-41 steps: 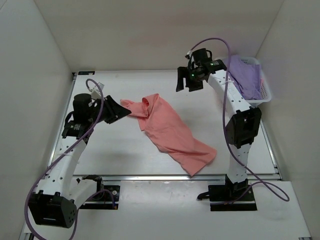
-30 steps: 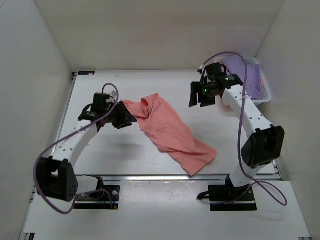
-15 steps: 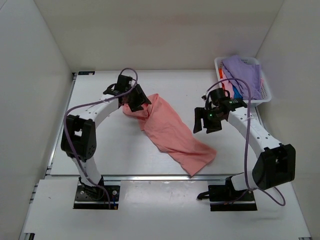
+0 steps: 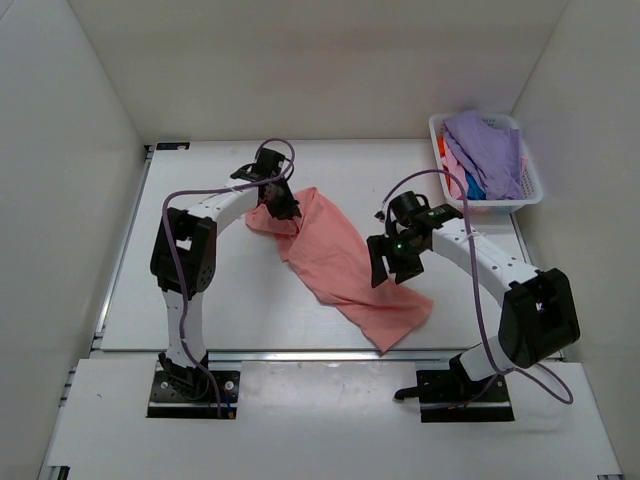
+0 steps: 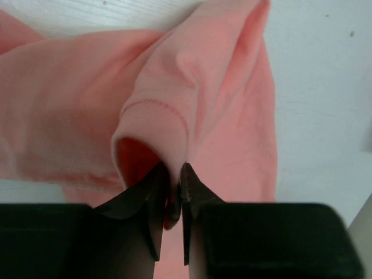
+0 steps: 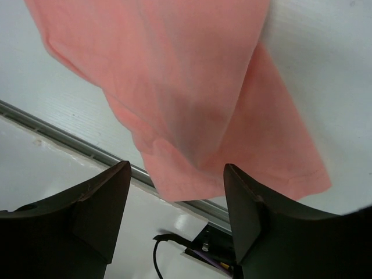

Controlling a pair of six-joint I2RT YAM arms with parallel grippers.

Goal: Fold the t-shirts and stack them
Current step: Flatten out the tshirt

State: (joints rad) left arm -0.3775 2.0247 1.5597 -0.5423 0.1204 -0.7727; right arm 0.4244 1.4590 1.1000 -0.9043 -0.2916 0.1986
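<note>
Landmark: the salmon-pink t-shirt point(image 4: 340, 265), lying slantwise mid-bench point(image 4: 220, 310).
Left of the shirt: bare bench out to the side wall, with only the left arm point(image 4: 215, 210) arching over it.
Beyond the shirt: open bench to the back wall.
Right of the shirt: the right arm point(image 4: 490, 262) crosses here. Farther off in the corner is a white basket point(image 4: 533, 192) heaped with t-shirts point(image 4: 485, 150).
Shirt's far-left end: the left pincer point(image 4: 283, 205) is clamped on a fold.
Shirt's right edge: the right pincer point(image 4: 392, 262) hangs above, fingers spread.
Near side: a shirt corner reaches the metal rail.

A lab cell, white walls point(image 4: 300, 70) boxing the table point(image 4: 220, 300)
</note>
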